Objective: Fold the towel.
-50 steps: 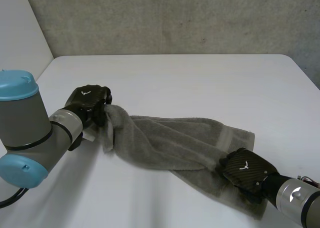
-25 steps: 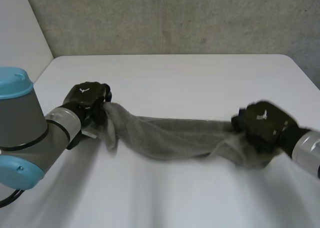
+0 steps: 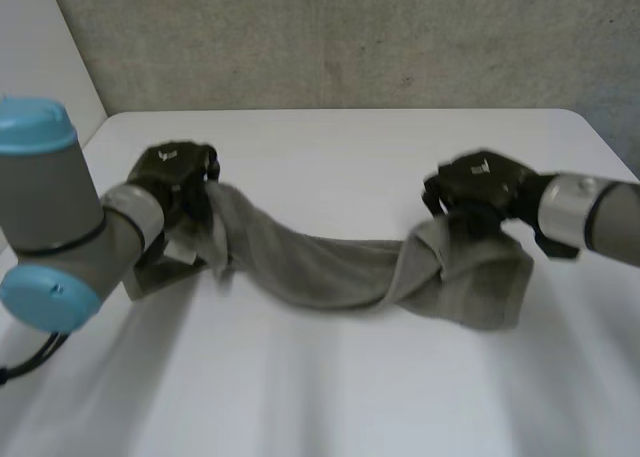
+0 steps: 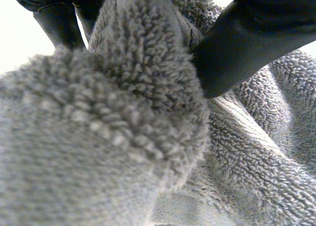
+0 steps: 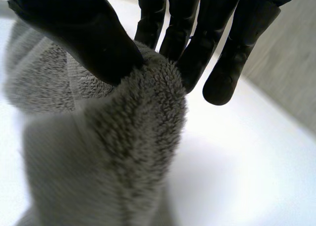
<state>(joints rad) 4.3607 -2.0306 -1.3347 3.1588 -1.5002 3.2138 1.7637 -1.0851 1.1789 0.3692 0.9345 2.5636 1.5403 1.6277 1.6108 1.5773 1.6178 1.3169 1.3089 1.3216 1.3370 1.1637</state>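
Head view: towel (image 3: 320, 272) with each end in a pinch, left hand (image 3: 175, 179) and right hand (image 3: 482, 187), corners lost in folds.

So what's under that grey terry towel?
The white table, visible all round the grey terry towel. The patch directly beneath its sagging middle and drooping end is covered, so I can't see it.

The towel (image 3: 320, 267) is grey terry cloth, thick and rough, with a looped pile. The left hand (image 3: 175, 174) and right hand (image 3: 485, 182) look like smooth, matt black plastic. The table (image 3: 330, 377) is white, smooth and faintly shiny. The wall (image 3: 350, 37) behind looks like rough grey concrete. The left arm's caps (image 3: 35, 127) are smooth blue plastic.
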